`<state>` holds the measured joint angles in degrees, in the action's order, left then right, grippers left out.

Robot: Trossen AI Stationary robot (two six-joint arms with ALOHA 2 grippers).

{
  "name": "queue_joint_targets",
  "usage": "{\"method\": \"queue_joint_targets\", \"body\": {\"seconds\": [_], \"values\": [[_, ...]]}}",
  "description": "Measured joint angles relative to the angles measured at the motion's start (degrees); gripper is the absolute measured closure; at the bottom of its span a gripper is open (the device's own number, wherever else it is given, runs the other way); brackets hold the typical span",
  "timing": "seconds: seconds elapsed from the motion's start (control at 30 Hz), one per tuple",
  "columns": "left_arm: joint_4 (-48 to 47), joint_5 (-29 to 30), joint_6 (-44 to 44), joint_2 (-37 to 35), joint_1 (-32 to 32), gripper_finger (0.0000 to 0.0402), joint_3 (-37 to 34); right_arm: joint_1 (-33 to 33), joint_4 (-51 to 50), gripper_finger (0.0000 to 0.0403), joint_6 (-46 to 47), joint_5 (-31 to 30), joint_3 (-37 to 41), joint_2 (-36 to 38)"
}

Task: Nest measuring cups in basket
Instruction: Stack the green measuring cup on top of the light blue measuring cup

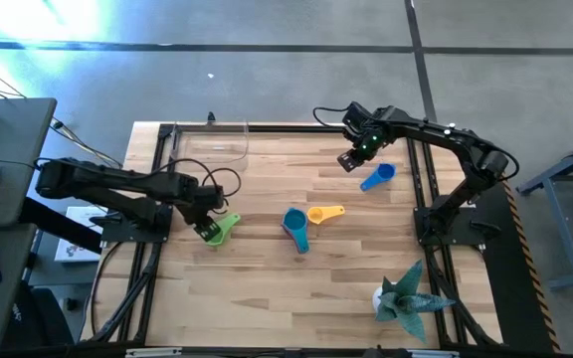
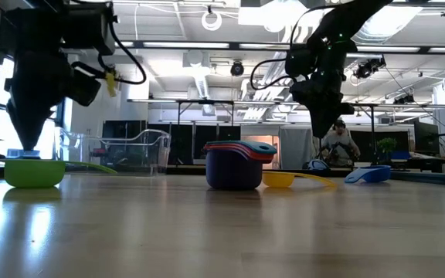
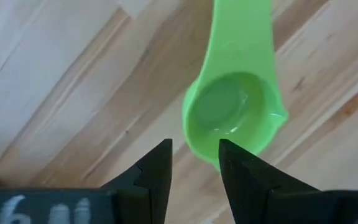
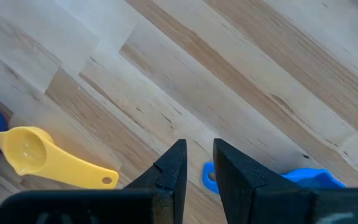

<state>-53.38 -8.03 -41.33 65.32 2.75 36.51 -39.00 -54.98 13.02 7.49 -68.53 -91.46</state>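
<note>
Plastic measuring cups are lying scattered on the wooden table [image 1: 267,288], none yet in the basket [image 1: 210,144], the clear low-walled bin sitting empty at the far left corner. The green cup [image 1: 223,230] is resting upright at the left, bowl up, its flat handle pointing away from the left gripper [image 1: 208,232], which is hanging just over the bowl's rim with its fingers [image 3: 155,180] slightly parted and gripping nothing; the wrist view shows them straddling the bowl's near edge. A nested stack [image 2: 238,164] is standing mid-table, purple outermost with a teal-blue cup on top and reddish rims showing between; the yellow cup [image 1: 325,213] is lying just beside it, handle outward. The blue cup [image 1: 377,176] is lying farther right, and the right gripper [image 1: 347,159] is hovering above the table just beside it, fingers [image 4: 169,171] narrowly apart and empty, the handle's end showing between them in the wrist view.

Judged from their look, these cups are being treated as light, stiff and smooth: a pinch on the rounded bowl wall is likely to slip or tip the cup, so the flat handle, or the rim taken wall-between-fingers, is offering the surer hold. Being so light, each cup is liable to skid when nudged
</note>
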Motion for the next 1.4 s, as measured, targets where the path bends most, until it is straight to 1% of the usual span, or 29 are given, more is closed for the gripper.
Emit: {"method": "queue_joint_targets", "body": {"seconds": [0.33, 0.47, 0.63, 0.73, 0.9, 1.03, 1.1, 1.27, 1.4], "values": [[6.02, 1.09, 0.47, 0.41, 0.30, 0.0280, -3.29, 0.00, 0.02, 0.0332, 1.07, 0.00, 0.00, 0.00], [9.42, 1.12, -0.85, 0.44, 0.30, 0.0280, -5.53, 0.00, 0.00, 0.0332, 1.54, 0.00, 0.00, 0.00], [9.96, 2.89, -1.53, 0.44, 0.27, 0.0283, -5.88, 0.00, 0.01, 0.0332, 1.95, 0.00, 0.00, 0.00], [9.98, 4.18, -1.39, 0.46, 0.27, 0.0300, -5.88, 0.00, 0.00, 0.0332, 1.96, 0.00, 0.00, 0.00], [10.20, 4.79, -1.36, 1.74, 0.27, 0.0351, -5.88, 0.00, 0.00, 0.0332, 1.97, 0.00, 0.00, 0.00], [11.16, 4.88, 0.42, 3.78, 0.27, 0.0388, -5.85, 0.00, 0.00, 0.0332, 1.95, 0.00, 0.00, 0.00], [11.79, 4.72, 0.67, 4.31, 0.27, 0.0395, -5.71, 0.00, 0.00, 0.0332, 1.95, 0.00, 0.00, 0.00], [12.38, 3.89, 2.06, 3.93, 0.27, 0.0397, -5.73, 0.00, 0.00, 0.0332, 1.95, 0.00, 0.00, 0.00], [12.65, 3.30, 6.78, 3.13, 0.19, 0.0398, -4.54, 0.00, 0.02, 0.0332, 1.53, 0.00, 0.00, 0.00]]}}
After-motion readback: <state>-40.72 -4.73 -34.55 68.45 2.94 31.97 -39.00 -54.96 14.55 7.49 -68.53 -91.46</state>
